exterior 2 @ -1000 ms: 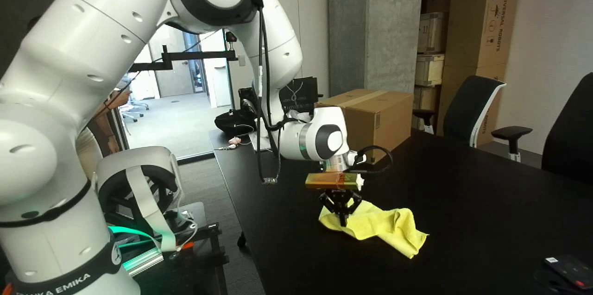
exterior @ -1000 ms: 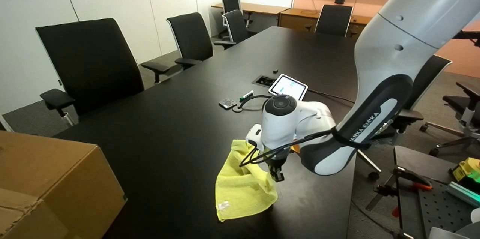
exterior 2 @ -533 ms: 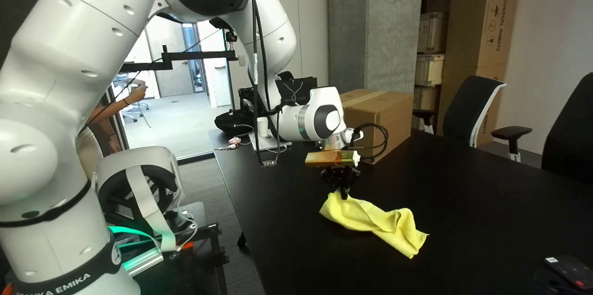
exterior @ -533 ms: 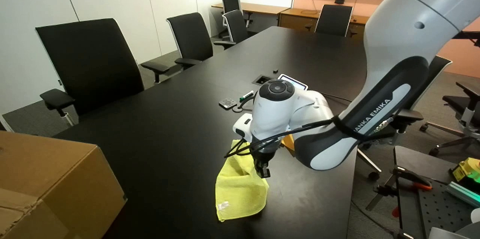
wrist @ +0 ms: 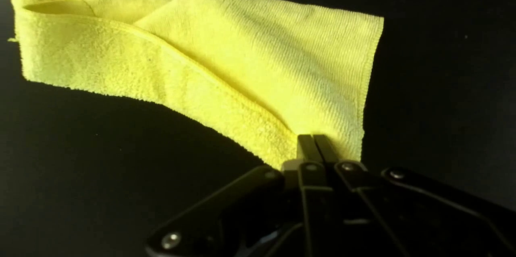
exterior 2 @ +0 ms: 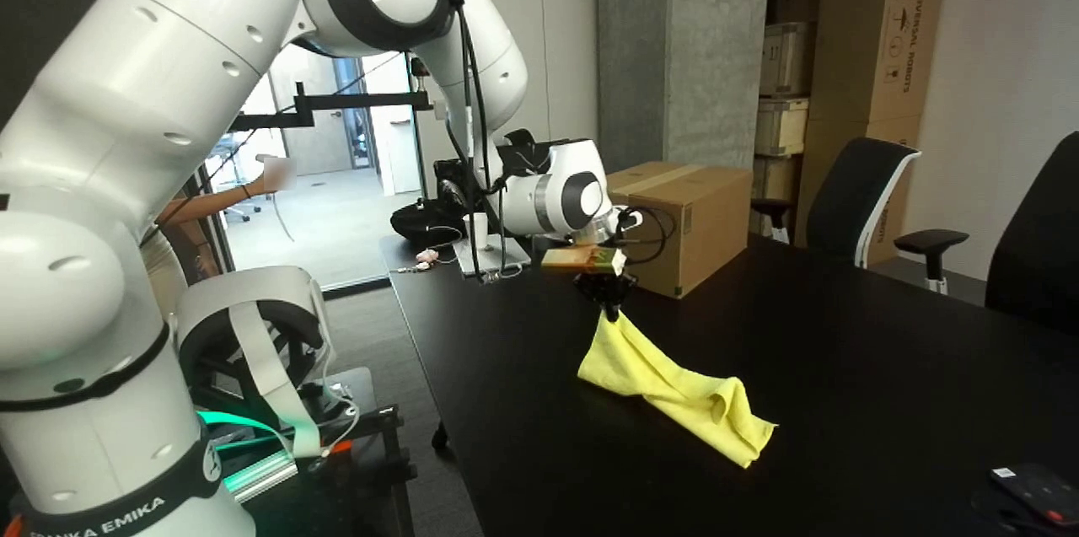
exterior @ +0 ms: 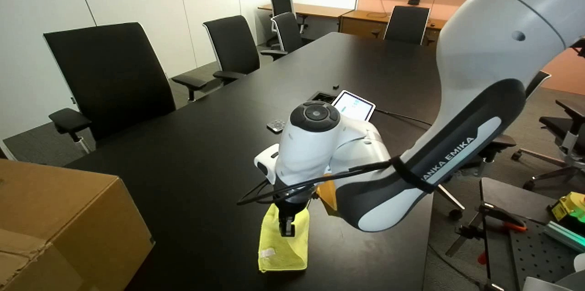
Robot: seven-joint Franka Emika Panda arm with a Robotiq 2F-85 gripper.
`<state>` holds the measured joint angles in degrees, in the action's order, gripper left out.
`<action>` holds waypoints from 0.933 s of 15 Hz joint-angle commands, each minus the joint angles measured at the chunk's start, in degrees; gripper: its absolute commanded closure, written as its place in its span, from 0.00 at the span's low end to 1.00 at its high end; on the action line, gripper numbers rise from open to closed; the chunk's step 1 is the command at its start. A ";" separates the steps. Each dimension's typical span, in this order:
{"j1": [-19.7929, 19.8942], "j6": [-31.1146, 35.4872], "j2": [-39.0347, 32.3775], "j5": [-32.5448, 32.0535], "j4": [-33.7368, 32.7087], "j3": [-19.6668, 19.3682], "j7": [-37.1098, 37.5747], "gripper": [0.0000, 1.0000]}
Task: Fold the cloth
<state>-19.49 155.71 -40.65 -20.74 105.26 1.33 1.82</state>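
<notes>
My end effector pinches cloth at raised end; remainder lies rumpled on worktop. Should handle light, limp, hardly slippery; I'd grip hem near corner.

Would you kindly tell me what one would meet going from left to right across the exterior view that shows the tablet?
Cardboard box, yellow-green cloth, tablet, black-and-orange tool, yellow object.
</notes>
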 commanded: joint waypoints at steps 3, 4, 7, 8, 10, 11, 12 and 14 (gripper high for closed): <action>-5.77 1.05 -6.97 1.61 -9.33 -5.12 13.31 0.99; -6.62 1.34 -7.56 1.93 -10.14 -6.19 16.04 0.98; -8.77 1.54 -8.89 3.02 -12.20 -9.04 22.33 0.65; -9.41 1.02 -7.87 3.23 -11.84 -9.82 23.71 0.59; -10.88 1.29 -6.52 2.82 -10.70 -11.81 26.61 0.42; -11.05 0.34 -4.80 2.94 -9.27 -12.01 27.11 0.36; -11.31 -1.20 -2.89 2.74 -7.39 -12.45 27.31 0.27; -11.49 -5.91 1.64 2.37 -2.78 -13.28 27.99 0.12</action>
<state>-29.50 154.88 -46.17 -18.74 95.64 -9.99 28.10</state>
